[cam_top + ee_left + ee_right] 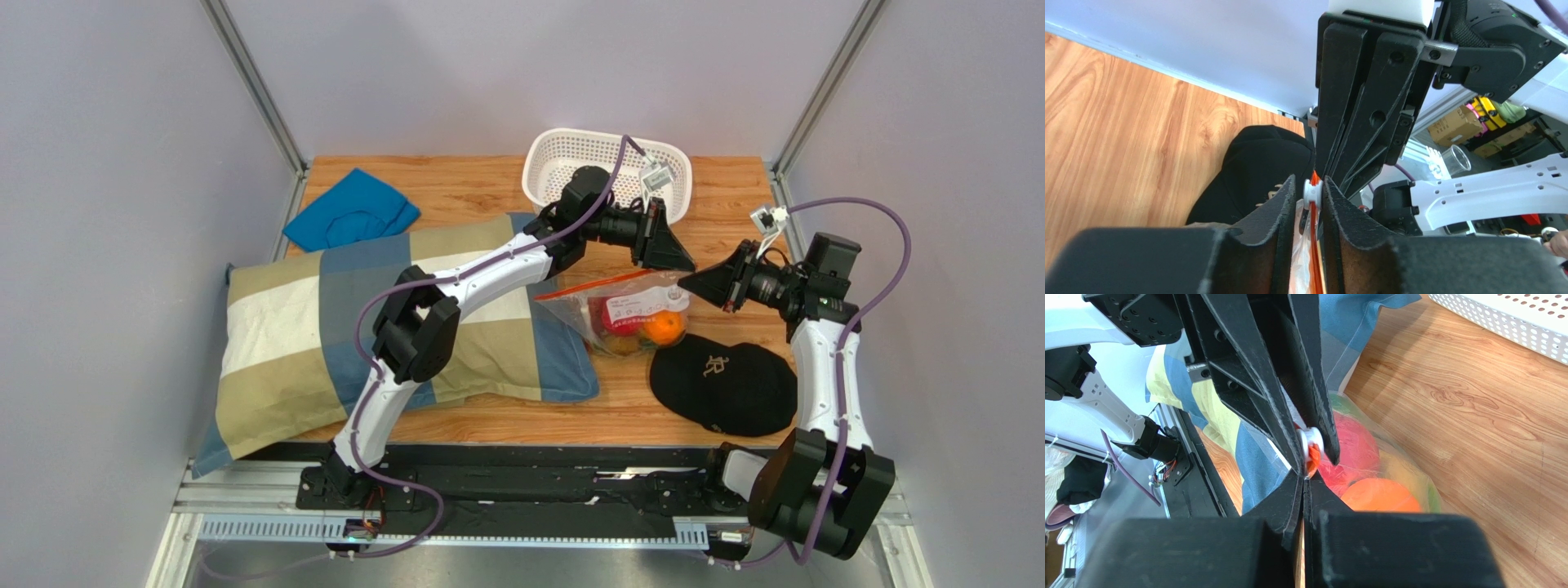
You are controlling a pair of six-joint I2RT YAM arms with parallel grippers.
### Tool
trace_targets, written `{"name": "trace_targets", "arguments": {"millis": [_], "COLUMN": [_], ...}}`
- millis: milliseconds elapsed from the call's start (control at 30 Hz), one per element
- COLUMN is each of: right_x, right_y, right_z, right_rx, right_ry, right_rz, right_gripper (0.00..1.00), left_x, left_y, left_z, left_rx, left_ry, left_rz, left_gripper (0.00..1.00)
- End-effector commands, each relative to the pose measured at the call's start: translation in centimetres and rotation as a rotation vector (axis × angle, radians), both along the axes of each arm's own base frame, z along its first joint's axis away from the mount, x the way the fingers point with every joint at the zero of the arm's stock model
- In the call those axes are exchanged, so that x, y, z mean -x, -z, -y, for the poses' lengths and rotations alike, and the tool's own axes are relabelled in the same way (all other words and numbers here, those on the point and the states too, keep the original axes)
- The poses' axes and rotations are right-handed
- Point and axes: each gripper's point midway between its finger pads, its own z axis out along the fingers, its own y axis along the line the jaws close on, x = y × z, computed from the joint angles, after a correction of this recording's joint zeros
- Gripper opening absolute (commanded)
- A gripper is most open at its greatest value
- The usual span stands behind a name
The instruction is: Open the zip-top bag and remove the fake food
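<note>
The bag sits around 3 o'clock from the table's middle, pillow at its 9, cap at its 4. The fake food is inside, and the zip doesn't look run open yet. My take: pull straight along the orange strip toward 9 o'clock, low and level, or the slider may slip out. Your right gripper is clamped shut on the bag's mouth end, so let it anchor. Your left gripper is narrowed right down, pinching the little white slider between its tips.
</note>
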Motion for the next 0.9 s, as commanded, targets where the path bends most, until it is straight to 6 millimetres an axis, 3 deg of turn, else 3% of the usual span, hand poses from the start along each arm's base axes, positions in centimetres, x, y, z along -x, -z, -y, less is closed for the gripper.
{"name": "trace_targets", "arguments": {"millis": [0,200,300,367,467,567,633,667,700,767,800,833,867], "right_x": [-0.2,-0.2,-0.5,-1.6,-3.6,-4.8,-5.8,-6.1,-6.5,-7.3,-7.5,-7.6,-7.9], "right_y": [-1.2,-0.9,-0.5,0.3,1.1,1.1,1.2,1.3,1.2,0.9,0.9,1.6,1.1], "right_z": [-0.2,-0.1,0.2,1.3,3.9,5.8,7.2,7.6,8.3,8.3,8.4,8.2,8.1], "right_rx": [0.005,0.015,0.027,0.064,0.084,0.088,0.086,0.079,0.085,0.064,0.06,0.061,0.08], "right_ry": [-0.023,-0.01,0.022,0.107,0.285,0.399,0.467,0.482,0.515,0.502,0.502,0.491,0.48], "right_rz": [0.056,0.05,0.028,-0.008,-0.069,-0.097,-0.13,-0.147,-0.157,-0.169,-0.178,-0.213,-0.198], "right_gripper": [0.0,0.0,0.0,0.0,0.0,0.0,0.0,0.0,0.0,0.0,0.0,0.0,0.0], "left_x": [1.0,0.8,0.2,-0.9,-1.7,-0.9,0.2,1.1,1.9,2.8,3.4,3.9,4.4], "left_y": [-2.3,-2.4,-2.8,-2.1,-2.0,-0.3,0.6,2.9,2.2,4.2,3.1,3.1,3.9], "left_z": [-1.0,-0.9,-1.4,-1.9,-4.7,-8.3,-10.2,-11.3,-12.2,-13.8,-14.5,-15.0,-15.5], "left_rx": [0.051,0.054,0.043,-0.011,-0.051,-0.137,-0.189,-0.265,-0.263,-0.324,-0.312,-0.317,-0.334], "left_ry": [0.026,0.007,-0.033,-0.108,-0.188,-0.25,-0.248,-0.24,-0.241,-0.271,-0.288,-0.292,-0.294], "left_rz": [0.056,0.054,0.075,0.071,0.089,0.117,0.153,0.107,0.124,0.092,0.09,0.08,0.06], "left_gripper": [0.2,0.0,0.0,0.0,0.0,0.0,0.0,0.0,0.0,0.0,0.0,0.0,0.0]}}
